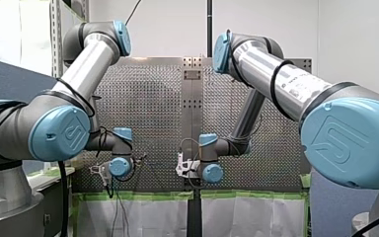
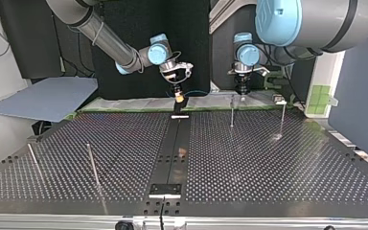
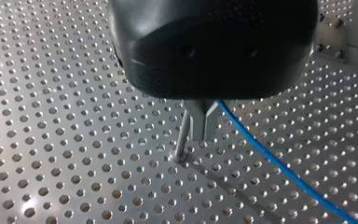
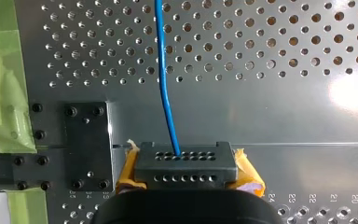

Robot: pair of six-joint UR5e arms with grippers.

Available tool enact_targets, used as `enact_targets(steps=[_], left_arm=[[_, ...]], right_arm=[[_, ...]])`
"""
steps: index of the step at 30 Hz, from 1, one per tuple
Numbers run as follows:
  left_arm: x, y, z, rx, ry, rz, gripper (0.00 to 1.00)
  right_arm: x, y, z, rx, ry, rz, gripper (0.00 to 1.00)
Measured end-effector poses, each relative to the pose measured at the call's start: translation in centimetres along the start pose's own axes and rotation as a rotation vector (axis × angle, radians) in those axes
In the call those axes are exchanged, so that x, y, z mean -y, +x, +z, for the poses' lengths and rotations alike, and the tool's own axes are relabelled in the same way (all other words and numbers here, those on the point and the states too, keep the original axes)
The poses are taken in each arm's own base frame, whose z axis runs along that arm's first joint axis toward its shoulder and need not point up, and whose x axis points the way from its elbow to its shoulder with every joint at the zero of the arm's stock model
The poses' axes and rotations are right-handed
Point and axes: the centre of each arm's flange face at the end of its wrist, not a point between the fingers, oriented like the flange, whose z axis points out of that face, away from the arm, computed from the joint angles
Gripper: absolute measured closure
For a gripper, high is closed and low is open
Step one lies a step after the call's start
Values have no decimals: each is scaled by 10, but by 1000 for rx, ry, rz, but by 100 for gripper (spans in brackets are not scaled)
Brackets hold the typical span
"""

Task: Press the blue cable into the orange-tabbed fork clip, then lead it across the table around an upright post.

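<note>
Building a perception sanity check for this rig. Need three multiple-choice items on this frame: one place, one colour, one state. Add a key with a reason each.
1. In the left wrist view, where is the thin upright metal post?
A. Close beside my left gripper
B. Lying flat, far ahead of it
C. Held crosswise in it

2. In the right wrist view, what colour are the tape strips at the edge of the perforated metal table?
A. Red
B. Green
C. Purple

3. How does the thin blue cable lie ahead of my right gripper?
A. Coiled in loops
B. Tied in a knot
C. In a nearly straight line

Key: 1 A, the post rises right next to the gripper's tip. 2 B, the strips are plainly green. 3 C, the cable runs straight off with only a slight bend.
</note>
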Motion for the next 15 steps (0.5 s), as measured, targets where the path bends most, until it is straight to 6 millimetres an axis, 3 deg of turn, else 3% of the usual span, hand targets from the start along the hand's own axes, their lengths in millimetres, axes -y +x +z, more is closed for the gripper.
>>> enact_targets(steps=[15], left_arm=[[-4, -17, 35, -6, -7, -11, 100]], right_arm=[[-11, 20, 21, 5, -31, -1, 100]])
